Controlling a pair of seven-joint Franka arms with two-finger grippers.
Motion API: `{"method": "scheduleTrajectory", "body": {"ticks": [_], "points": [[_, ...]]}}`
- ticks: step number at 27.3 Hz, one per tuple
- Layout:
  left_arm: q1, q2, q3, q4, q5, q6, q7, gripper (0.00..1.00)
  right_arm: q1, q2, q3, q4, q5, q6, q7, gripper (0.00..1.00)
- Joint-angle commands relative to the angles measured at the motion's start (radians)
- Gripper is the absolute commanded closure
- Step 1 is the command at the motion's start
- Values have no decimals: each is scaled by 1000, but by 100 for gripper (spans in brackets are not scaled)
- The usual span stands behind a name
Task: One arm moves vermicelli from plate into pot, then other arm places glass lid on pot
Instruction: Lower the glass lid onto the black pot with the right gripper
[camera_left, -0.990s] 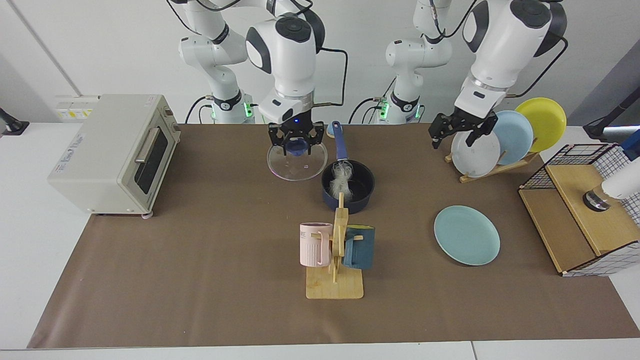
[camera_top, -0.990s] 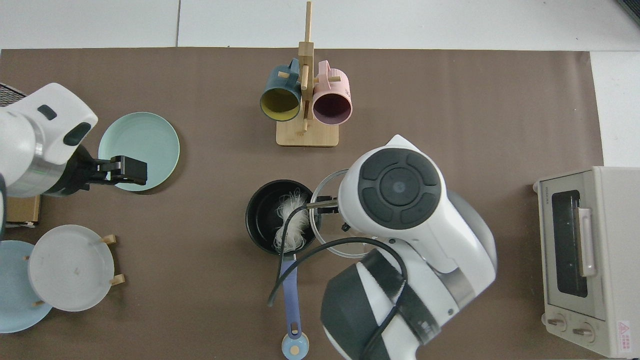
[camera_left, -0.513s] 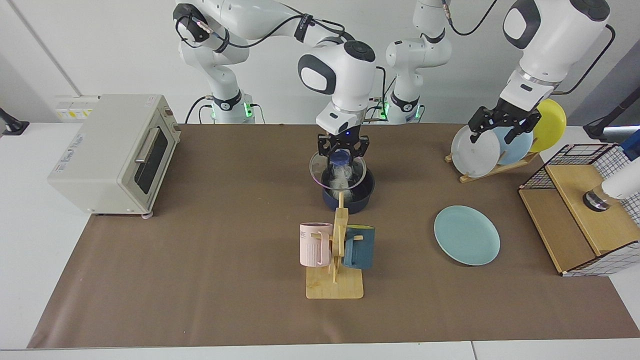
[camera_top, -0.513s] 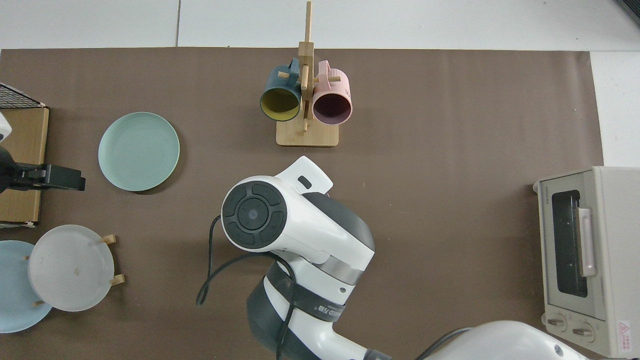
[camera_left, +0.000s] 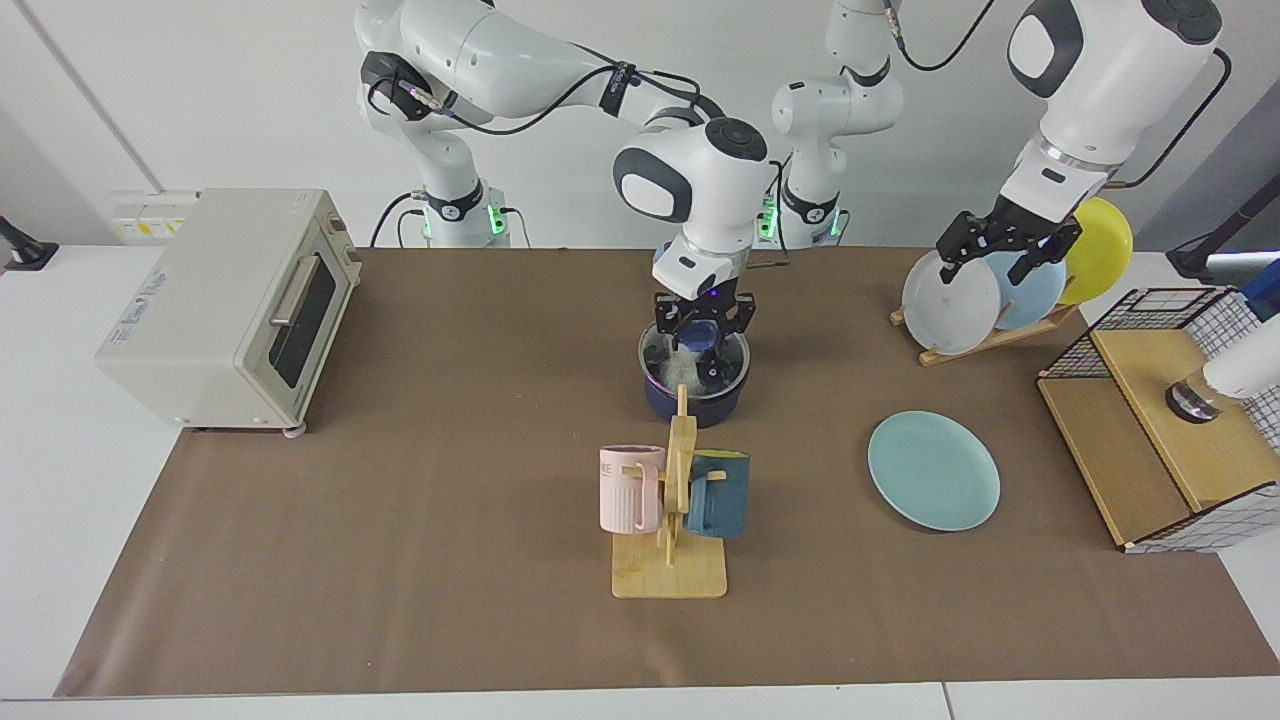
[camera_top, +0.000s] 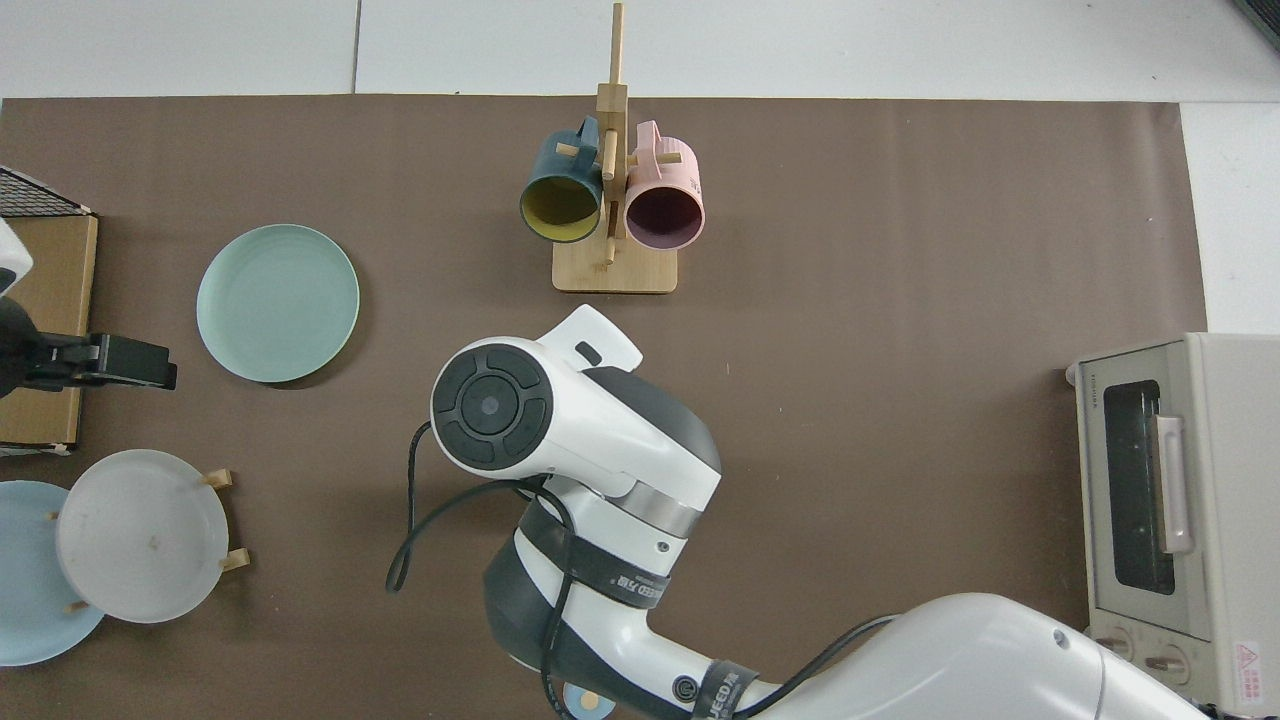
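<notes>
Toaster oven (camera_left: 225, 305) sits at the far left edge of the brown mat (camera_left: 400, 560) in the facing view. Moving right: my right gripper (camera_left: 703, 318) is straight above the pot (camera_left: 696, 385), fingers clamped on the blue knob of the glass lid (camera_left: 694, 357), w/ the lid lying level on the pot's rim. Vermicelli (camera_left: 683, 363) shows as a white tuft inside the pot, under the glass. In the top view my right arm's wrist housing (camera_top: 560, 420) covers pot & lid completely. Just in front of the pot, nearer the camera in the facing view, stands the wooden mug rack (camera_left: 670, 540) w/ a pink mug (camera_left: 630, 488) & a dark teal mug (camera_left: 718, 494). Further right the teal-green plate (camera_left: 933, 470) lies flat on the mat, bare, well apart from the pot. My left gripper (camera_left: 1005, 248) waits up by the dish rack w/ the grey plate (camera_left: 945, 300), light blue plate (camera_left: 1040, 290) & yellow plate (camera_left: 1100, 240), fingers apart & holding nothing. Wire-sided wooden crate (camera_left: 1165, 420) is at the far right.
</notes>
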Motion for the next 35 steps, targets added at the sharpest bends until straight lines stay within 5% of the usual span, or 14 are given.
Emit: {"method": "scheduleTrajectory", "body": {"ticks": [1, 35], "points": [[3, -8, -12, 14, 12, -36, -28, 0, -6, 13, 26, -8, -31, 3, 41, 100], [0, -8, -12, 7, 4, -26, -28, 0, -34, 10, 37, -96, -60, 98, 25, 100]]}}
